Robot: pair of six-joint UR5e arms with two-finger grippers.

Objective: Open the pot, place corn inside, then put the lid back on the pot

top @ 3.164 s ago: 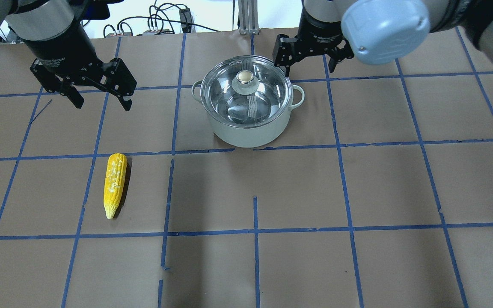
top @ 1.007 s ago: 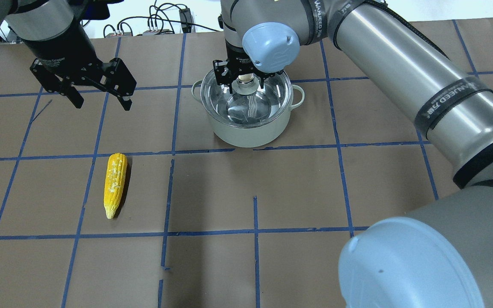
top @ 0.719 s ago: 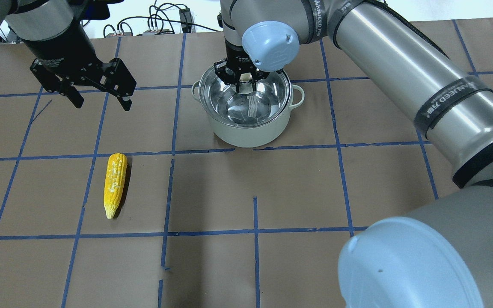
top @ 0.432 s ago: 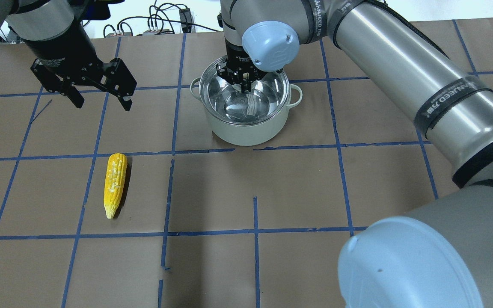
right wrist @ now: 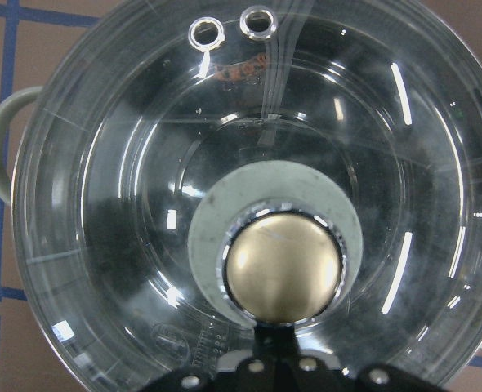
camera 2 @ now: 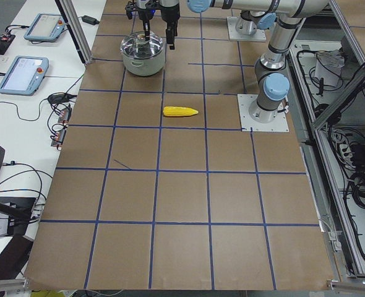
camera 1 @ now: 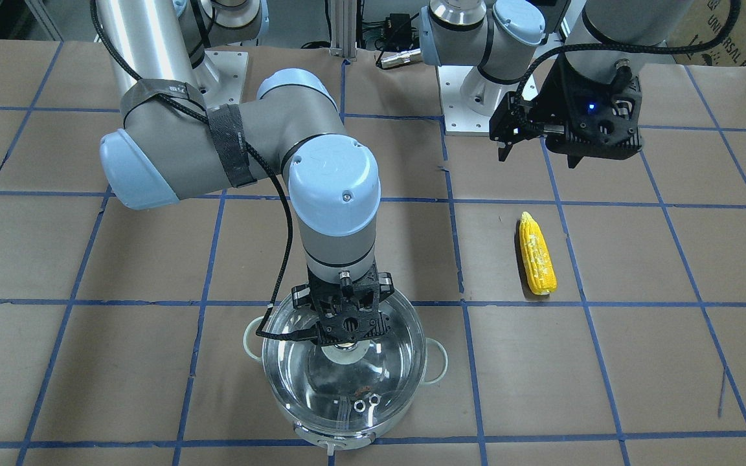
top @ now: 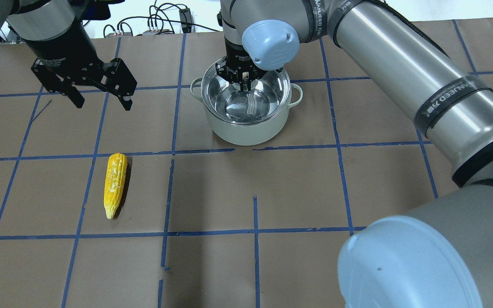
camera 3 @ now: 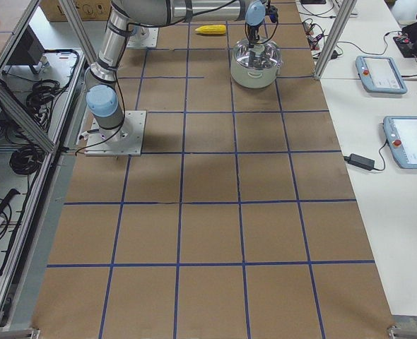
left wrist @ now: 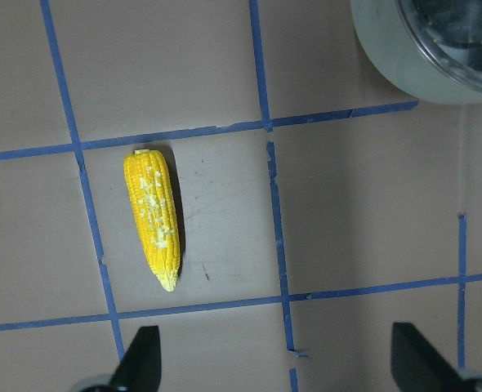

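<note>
The pot (top: 250, 130) stands at the far middle of the table, with the clear glass lid (top: 268, 100) over its mouth. I cannot tell whether the lid rests on the rim or hangs just above it. My right gripper (top: 244, 83) comes straight down and is shut at the lid's knob (right wrist: 283, 269); it also shows in the front view (camera 1: 345, 336). The corn (top: 115, 184) lies on the paper to the near left, tip toward me. My left gripper (top: 102, 104) hangs open and empty above the table, beyond the corn (left wrist: 153, 219).
My right arm's long links (top: 400, 72) reach across the right half of the overhead view. Cables and an aluminium post (top: 246, 17) sit behind the table's far edge. Both arm base plates (camera 1: 476, 103) are bolted on the robot's side.
My right gripper came from the right of the pot to over the lid, went down and shut at the knob. Pot and lid shifted slightly. Left arm and corn have not moved.
</note>
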